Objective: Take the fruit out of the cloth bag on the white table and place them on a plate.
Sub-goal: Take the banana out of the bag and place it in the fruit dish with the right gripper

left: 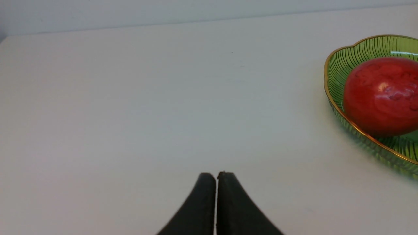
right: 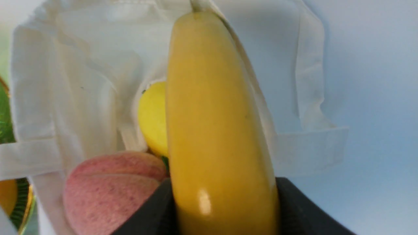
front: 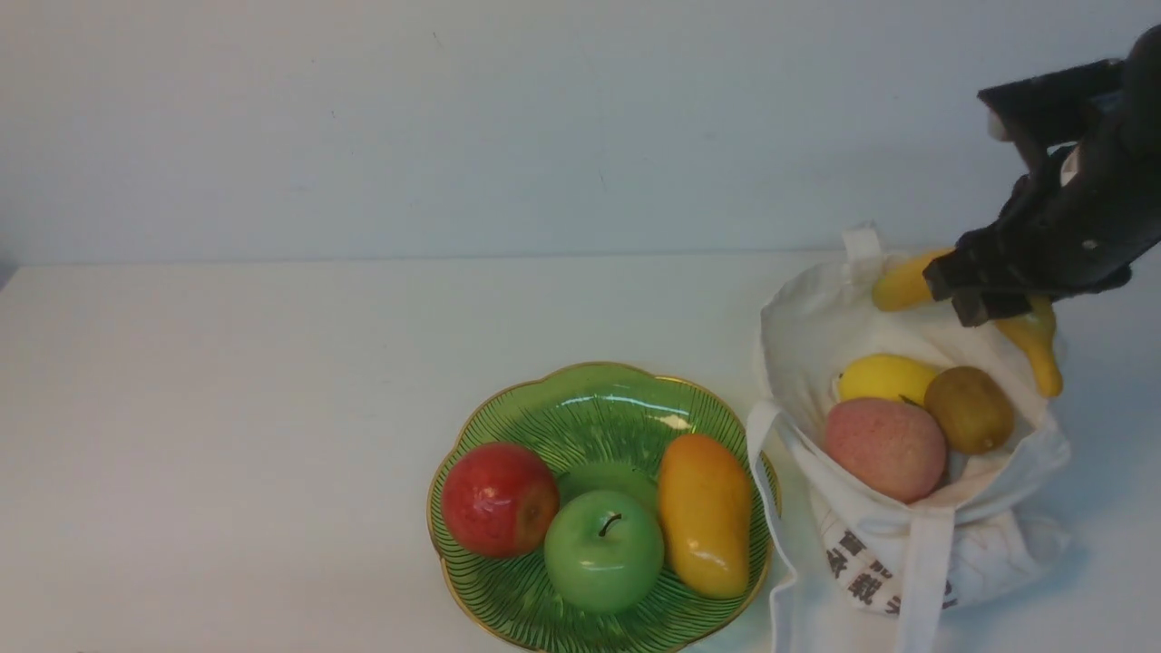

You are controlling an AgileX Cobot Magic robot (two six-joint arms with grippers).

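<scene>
The white cloth bag (front: 807, 345) lies open at the right of the white table (front: 227, 408). In its mouth rest a yellow lemon (front: 884, 376), a brown kiwi (front: 969, 410) and a pale pink-red peach (front: 884, 449). The long yellow banana (front: 902, 283) is held above the bag. My right gripper (front: 961, 290) is shut on the banana (right: 215, 130), one finger against each side; the lemon (right: 153, 120) and peach (right: 107, 192) sit beyond it. The green plate (front: 590, 399) stands just left of the bag. My left gripper (left: 216, 174) is shut and holds nothing, low over bare table.
On the plate lie a glossy red apple (front: 499, 499), a green apple (front: 603, 550) and an orange mango (front: 706, 512). The left wrist view shows the plate's rim (left: 346, 58) and the red apple (left: 380, 96). A bag strap (front: 925, 580) hangs toward the front edge.
</scene>
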